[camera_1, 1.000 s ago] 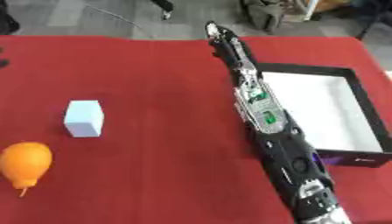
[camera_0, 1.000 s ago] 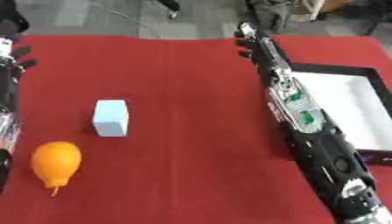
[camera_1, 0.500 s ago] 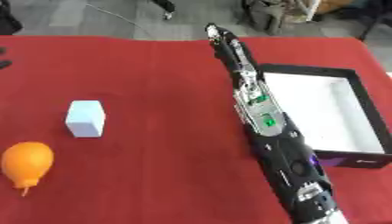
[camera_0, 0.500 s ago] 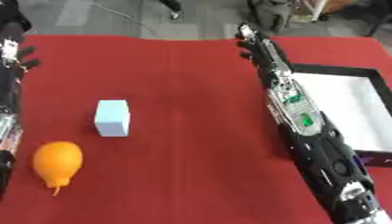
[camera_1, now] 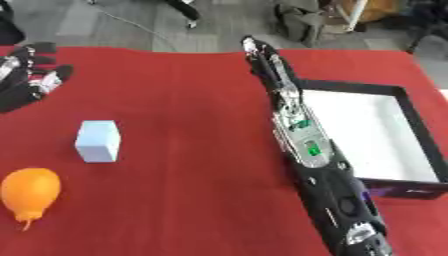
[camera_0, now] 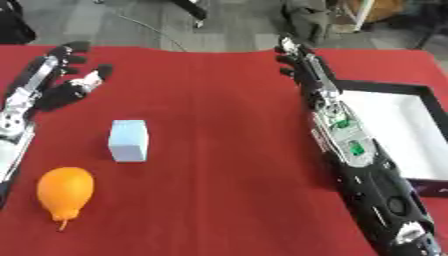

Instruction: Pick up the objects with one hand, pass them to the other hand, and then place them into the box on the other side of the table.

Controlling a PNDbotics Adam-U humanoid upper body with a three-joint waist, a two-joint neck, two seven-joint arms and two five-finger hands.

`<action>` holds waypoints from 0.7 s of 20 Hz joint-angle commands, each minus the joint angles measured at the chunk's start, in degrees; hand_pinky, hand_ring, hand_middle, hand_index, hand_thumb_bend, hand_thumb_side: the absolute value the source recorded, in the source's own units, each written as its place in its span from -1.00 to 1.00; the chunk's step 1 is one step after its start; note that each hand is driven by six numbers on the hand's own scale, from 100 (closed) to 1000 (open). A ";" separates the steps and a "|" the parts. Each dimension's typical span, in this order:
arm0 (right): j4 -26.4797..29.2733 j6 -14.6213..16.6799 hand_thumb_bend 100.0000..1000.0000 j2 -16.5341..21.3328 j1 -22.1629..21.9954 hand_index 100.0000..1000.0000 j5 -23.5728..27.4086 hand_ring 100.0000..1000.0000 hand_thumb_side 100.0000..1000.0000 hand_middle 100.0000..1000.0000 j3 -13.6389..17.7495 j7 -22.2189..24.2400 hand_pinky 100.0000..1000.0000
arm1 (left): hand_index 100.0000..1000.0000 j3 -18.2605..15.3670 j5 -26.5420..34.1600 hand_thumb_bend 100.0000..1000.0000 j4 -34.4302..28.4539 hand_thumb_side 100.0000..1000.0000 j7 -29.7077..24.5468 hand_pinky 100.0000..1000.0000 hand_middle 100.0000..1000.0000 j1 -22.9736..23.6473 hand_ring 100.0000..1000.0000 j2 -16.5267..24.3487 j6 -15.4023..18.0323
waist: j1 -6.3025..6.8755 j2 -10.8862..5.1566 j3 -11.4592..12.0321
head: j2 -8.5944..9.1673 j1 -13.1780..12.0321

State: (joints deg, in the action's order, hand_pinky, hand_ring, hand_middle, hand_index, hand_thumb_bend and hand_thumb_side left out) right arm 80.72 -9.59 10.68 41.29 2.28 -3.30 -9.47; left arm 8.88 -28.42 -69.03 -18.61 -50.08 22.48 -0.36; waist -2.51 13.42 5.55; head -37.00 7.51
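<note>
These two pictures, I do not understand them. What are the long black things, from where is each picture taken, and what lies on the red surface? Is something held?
The two pictures come from the two eyes of one camera in a robot's head, looking down at a table with a red cloth, so they are nearly the same. The long black things are its arms. The left hand is open above the cloth on the left. The right hand lies stretched out with straight fingers, beside a black box with a white inside. On the cloth lie a pale blue block and, nearer the camera, an orange fruit-shaped object. Neither hand holds anything, and nothing shows in the box.
</note>
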 commanded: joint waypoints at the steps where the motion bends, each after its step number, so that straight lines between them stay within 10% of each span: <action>1: 1.89 -0.22 -1.00 0.65 0.55 0.72 -0.33 0.72 0.62 0.58 -0.29 0.48 0.74 | 0.78 1.15 -11.46 -0.02 1.01 0.01 -10.84 0.74 0.69 -4.02 0.76 1.32 -0.19 | 0.47 -1.50 -0.29 | 1.01 -0.01; 14: 2.36 -0.61 -1.00 0.82 0.55 0.73 -0.29 0.73 0.63 0.59 -1.40 2.62 0.76 | 0.77 0.59 -19.62 -0.23 9.79 -0.35 -28.94 0.84 0.67 -13.13 0.83 -0.09 0.67 | 1.33 -0.81 -0.88 | 0.81 0.75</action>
State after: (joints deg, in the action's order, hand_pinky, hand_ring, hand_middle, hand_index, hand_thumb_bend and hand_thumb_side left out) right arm 81.65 -10.35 10.68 40.82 2.24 -4.69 -7.14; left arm 9.99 -47.98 -59.02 -46.87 -61.59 21.71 0.22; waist -1.41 13.50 4.69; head -36.63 7.99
